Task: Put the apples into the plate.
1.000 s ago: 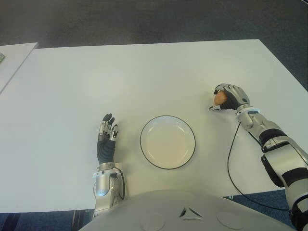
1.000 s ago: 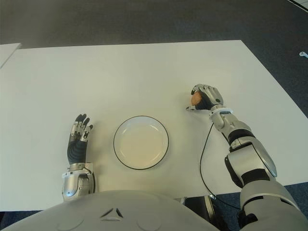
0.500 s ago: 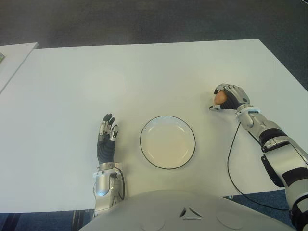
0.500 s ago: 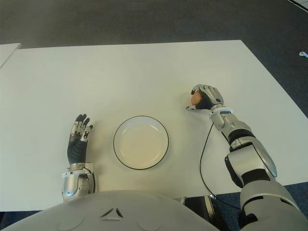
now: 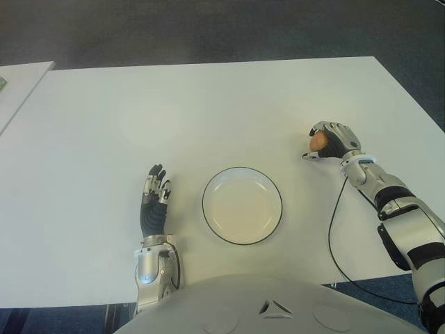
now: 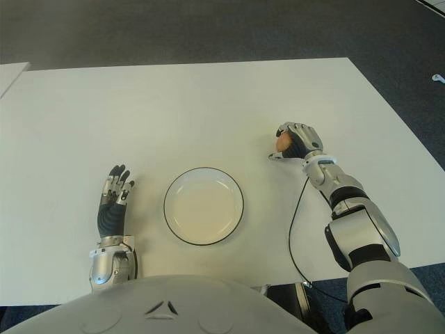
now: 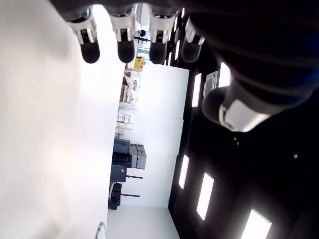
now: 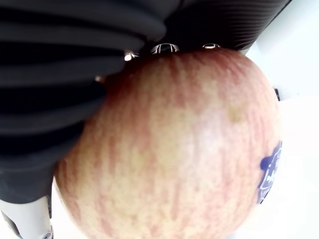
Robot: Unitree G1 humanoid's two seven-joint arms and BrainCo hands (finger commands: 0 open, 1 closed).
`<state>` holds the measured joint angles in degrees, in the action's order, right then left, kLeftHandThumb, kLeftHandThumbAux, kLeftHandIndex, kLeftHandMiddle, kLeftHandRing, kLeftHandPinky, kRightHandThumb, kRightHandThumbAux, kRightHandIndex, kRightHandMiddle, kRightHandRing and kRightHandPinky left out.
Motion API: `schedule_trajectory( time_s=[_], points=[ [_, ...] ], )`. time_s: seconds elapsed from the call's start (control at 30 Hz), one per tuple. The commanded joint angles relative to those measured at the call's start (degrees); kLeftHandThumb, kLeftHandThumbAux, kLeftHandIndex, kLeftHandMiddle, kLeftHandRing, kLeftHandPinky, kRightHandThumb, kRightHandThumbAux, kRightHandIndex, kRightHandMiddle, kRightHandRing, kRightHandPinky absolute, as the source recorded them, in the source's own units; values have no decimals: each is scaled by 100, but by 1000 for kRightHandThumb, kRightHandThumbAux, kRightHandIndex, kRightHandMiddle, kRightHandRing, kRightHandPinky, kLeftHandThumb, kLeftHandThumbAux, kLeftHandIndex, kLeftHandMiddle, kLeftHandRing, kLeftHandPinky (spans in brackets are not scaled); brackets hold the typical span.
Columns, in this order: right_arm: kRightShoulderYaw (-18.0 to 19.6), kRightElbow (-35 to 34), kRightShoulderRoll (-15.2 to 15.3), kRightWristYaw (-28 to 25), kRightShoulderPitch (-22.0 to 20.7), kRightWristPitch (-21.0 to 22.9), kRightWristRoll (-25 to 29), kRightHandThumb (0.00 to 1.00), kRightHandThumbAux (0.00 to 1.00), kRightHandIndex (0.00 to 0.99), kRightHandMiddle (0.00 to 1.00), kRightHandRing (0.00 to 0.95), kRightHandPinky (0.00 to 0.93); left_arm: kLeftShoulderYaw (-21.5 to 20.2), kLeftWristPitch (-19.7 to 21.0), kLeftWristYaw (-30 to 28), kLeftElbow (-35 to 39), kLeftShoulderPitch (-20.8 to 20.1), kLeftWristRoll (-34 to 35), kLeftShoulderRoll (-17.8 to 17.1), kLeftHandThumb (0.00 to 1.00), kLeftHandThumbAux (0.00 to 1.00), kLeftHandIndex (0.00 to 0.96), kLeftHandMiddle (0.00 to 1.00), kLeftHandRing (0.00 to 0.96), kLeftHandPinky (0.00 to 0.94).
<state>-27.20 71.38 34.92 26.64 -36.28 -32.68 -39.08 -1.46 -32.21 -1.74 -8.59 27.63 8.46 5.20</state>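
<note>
- Plate: white with a dark rim, on the table near the front edge, roughly centred before the robot. Nothing in it.
- Apple: one only, red-yellow with a small blue sticker visible in the right wrist view. It is in the right hand, right of the plate and farther back, well apart from it.
- Right hand: fingers curled around the apple, gripping it from the top and right side; thumb low, next to the tabletop. Cannot tell if the apple is touching the table or just lifted.
- Left hand: left of the plate, just beside it but not touching. Fingers stretched out and relaxed, holding nothing; left wrist view shows fingertips over bare table. Cannot tell if the palm is touching the surface.
- Table: white, the surface between the apple and the plate is bare, nothing sits in that path.
- Cable: thin black loop on the table by the right forearm, right of the plate, running toward the front edge. It lies off the straight line from apple to plate.
- Second white surface: at the far left, separated from the main table by a gap.
- Edges: right hand is inside the table's right edge with some margin; dark carpet floor beyond the far edge. Wide open area across the back half of the table.
</note>
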Motion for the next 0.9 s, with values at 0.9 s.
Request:
schedule_trajectory(
  time_s=[0.9],
  points=[
    [-10, 25, -55, -182, 193, -52, 16, 706, 717, 440, 894, 858, 844, -61, 230, -62, -294, 200, 27, -52, 201, 513, 19, 0, 0, 0]
  ],
)
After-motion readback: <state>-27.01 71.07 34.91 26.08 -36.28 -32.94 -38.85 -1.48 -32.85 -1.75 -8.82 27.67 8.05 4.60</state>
